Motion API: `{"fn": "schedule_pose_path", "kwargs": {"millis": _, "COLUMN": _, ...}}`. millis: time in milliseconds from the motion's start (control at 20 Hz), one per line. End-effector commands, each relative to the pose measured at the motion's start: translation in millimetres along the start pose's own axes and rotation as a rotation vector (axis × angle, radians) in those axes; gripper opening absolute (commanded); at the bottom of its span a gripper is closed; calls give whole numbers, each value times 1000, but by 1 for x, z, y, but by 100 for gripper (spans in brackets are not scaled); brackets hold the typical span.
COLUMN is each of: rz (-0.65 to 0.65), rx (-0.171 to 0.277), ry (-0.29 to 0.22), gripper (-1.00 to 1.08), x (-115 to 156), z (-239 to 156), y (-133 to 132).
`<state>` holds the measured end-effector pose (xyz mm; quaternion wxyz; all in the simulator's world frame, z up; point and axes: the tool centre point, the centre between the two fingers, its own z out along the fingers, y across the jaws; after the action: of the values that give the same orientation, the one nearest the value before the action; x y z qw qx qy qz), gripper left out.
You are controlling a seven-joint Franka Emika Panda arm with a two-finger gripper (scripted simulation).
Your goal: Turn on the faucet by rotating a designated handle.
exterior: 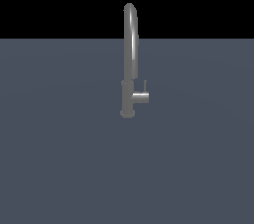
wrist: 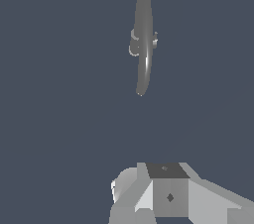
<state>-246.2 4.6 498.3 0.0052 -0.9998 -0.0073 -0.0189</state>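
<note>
The faucet [exterior: 130,59] stands upright on the grey-blue floor, with a tall arched spout and a thicker base. Its handle [exterior: 144,87] is a thin short rod standing on a horizontal stub that sticks out toward the exterior view's right. In the wrist view I look down on the faucet [wrist: 143,44] from above, and a small bit of the handle [wrist: 155,38] pokes out beside the spout. Part of my gripper [wrist: 166,193] shows at the picture's edge, well apart from the faucet. Its jaws are not clear enough to judge. The arm is out of the exterior view.
The flat grey-blue floor [exterior: 59,158] spreads all around the faucet. A black background lies beyond its far edge.
</note>
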Motion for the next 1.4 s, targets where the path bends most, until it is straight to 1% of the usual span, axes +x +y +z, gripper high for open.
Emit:
{"fn": "schedule_pose_path", "kwargs": {"millis": 0, "rz": 0, "rx": 0, "ry": 0, "gripper": -100, "x": 0, "z": 0, "y": 0}}
{"fn": "schedule_pose_path", "kwargs": {"millis": 350, "rz": 16, "rx": 14, "ry": -15, "gripper": -100, "x": 7, "z": 1, "y": 0}}
{"fn": "schedule_pose_path", "kwargs": {"millis": 650, "rz": 54, "rx": 50, "ry": -53, "gripper": -100, "x": 23, "z": 4, "y": 1}}
{"fn": "schedule_pose_path", "kwargs": {"millis": 900, "rz": 105, "rx": 96, "ry": -104, "gripper": -100, "x": 45, "z": 9, "y": 2}}
{"fn": "schedule_pose_path", "kwargs": {"millis": 1350, "rz": 226, "rx": 208, "ry": -223, "gripper": -100, "x": 95, "z": 26, "y": 9}}
